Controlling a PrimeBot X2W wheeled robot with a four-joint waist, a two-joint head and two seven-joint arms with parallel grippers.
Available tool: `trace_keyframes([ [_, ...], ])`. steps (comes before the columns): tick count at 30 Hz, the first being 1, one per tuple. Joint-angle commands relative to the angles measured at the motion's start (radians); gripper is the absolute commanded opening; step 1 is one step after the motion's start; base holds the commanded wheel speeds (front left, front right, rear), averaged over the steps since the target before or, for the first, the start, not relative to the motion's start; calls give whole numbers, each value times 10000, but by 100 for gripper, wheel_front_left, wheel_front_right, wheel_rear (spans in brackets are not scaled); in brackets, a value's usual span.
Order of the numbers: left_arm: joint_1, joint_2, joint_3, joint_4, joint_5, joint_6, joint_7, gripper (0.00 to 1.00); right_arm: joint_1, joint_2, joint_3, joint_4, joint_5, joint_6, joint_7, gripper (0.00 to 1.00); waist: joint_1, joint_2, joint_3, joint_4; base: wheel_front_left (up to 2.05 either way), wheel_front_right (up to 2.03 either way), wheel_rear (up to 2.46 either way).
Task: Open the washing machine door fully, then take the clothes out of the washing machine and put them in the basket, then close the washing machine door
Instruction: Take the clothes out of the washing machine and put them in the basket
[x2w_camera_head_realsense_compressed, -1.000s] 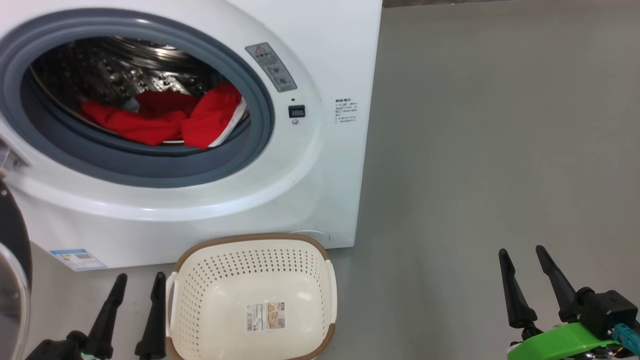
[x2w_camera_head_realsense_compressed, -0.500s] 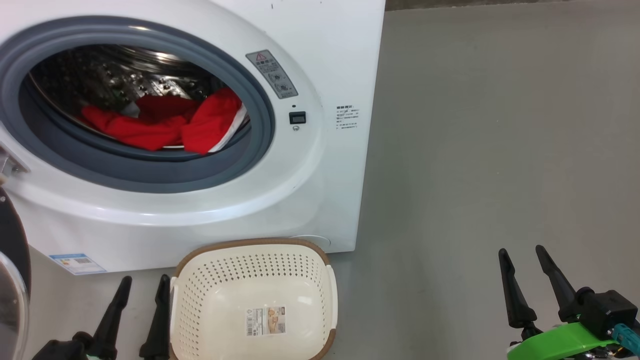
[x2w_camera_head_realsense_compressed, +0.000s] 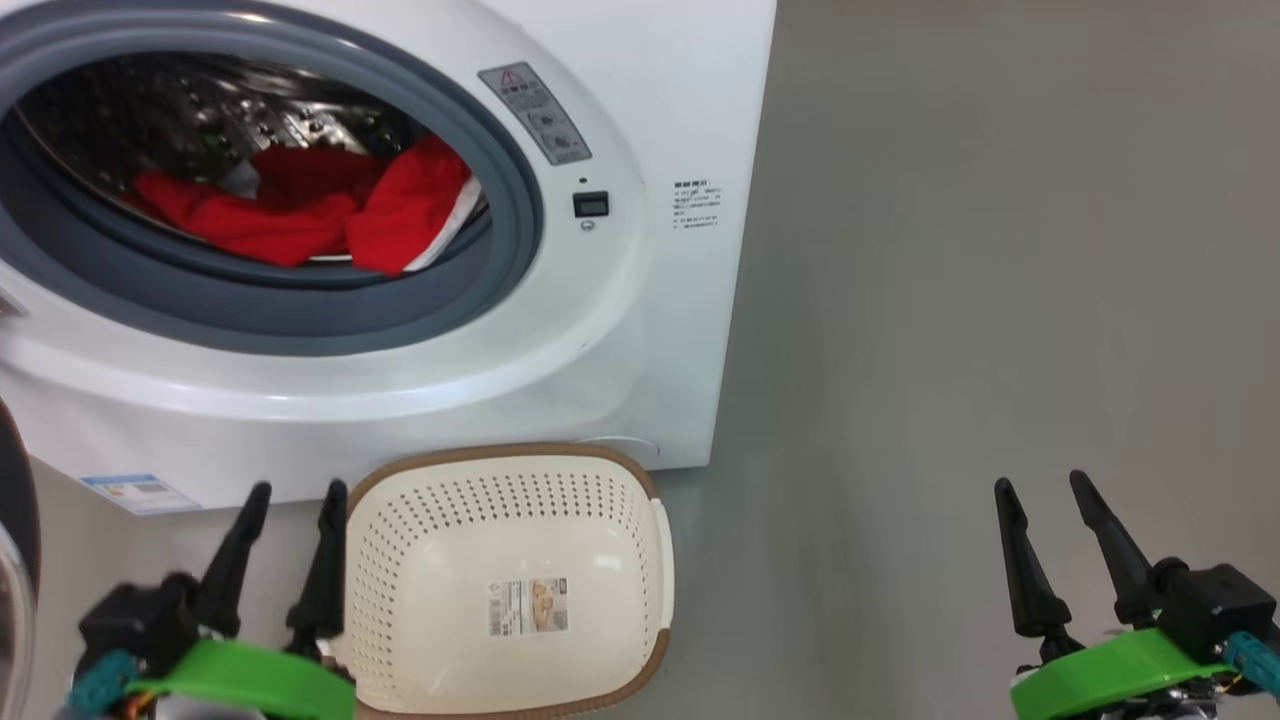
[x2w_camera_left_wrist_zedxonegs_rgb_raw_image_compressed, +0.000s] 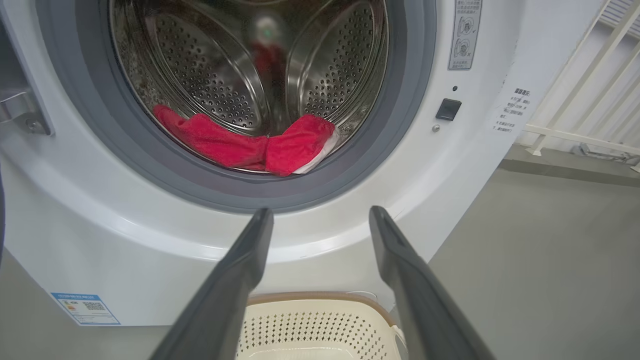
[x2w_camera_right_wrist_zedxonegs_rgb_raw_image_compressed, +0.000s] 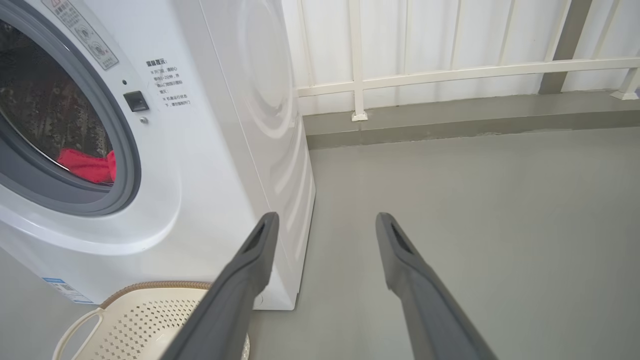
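The clothes (x2w_camera_head_realsense_compressed: 300, 215) lie in a red heap at the front of the drum, ahead of and above my left gripper (x2w_camera_head_realsense_compressed: 300, 487), and none have come out yet. The washing machine (x2w_camera_head_realsense_compressed: 640, 330) stands open. Its door (x2w_camera_head_realsense_compressed: 15, 500) is swung out to the left of that gripper, with just its dark edge in the head view.

Over the last second my head camera has shifted a little. Allowing for that, the left gripper has come up and forward: more of its wrist and green band shows, and its tips now reach level with the far rim of the basket (x2w_camera_head_realsense_compressed: 500, 452). I take this as the start of the reach into the drum.

The basket sits just to the right of the left gripper, empty apart from its sticker. The right gripper (x2w_camera_head_realsense_compressed: 1040, 480) hangs well to the right of it, over bare floor. Both grippers are spread wide with nothing between the fingers.

My count is one machine, one door, one basket and two grippers. The red heap shows at least two folds, but I cannot tell how many garments it holds.
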Motion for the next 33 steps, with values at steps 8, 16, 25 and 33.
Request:
trace_keyframes([
  [8, -3027, 575, -54, 1683, -227, -54, -53, 100, -773, 8, 216, -415, -149, 77, -92, 100, 0, -1, 1168, -142, 0, 0, 0],
  [16, -5817, 1025, -570, 3483, -574, -54, -53, 100, -1337, 50, 141, -648, -270, 77, -92, 100, 0, -1, 2432, -330, 0, 0, 0],
  [25, -8282, 1565, -1233, 5232, -1213, -54, -53, 100, -1964, 60, 247, -803, -203, 77, -92, 100, 0, -1, 3605, -648, 0, 0, 0],
  [33, -9565, 2161, -2117, 6691, -1755, -54, -53, 100, -2267, 61, 474, -955, -83, 77, -92, 100, 0, -1, 4197, -969, 0, 0, 0],
])
